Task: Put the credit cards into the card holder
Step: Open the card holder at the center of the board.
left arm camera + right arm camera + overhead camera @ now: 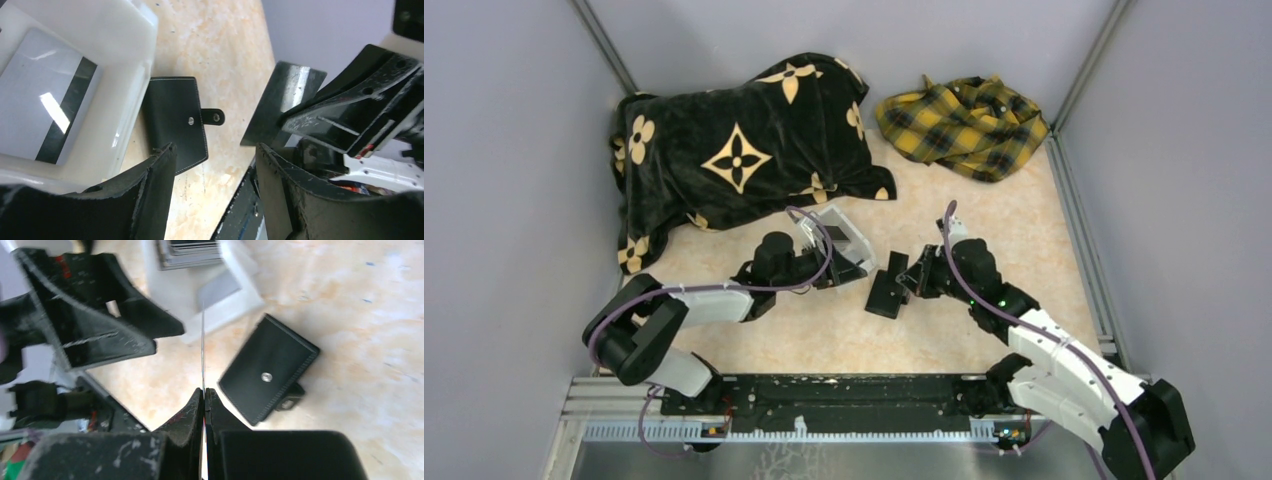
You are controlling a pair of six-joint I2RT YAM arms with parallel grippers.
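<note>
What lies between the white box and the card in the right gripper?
The closed black bifold wallet, beside the white open-top box, then bare tabletop before the dark plastic card in the right gripper; seen in left wrist view.

The card holder (886, 297) lies just beside the right fingers (922, 278), which seem to pinch a dark card (896, 265).

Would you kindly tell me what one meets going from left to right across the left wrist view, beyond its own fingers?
white box → card holder → dark card → right fingers pinching that card
</note>
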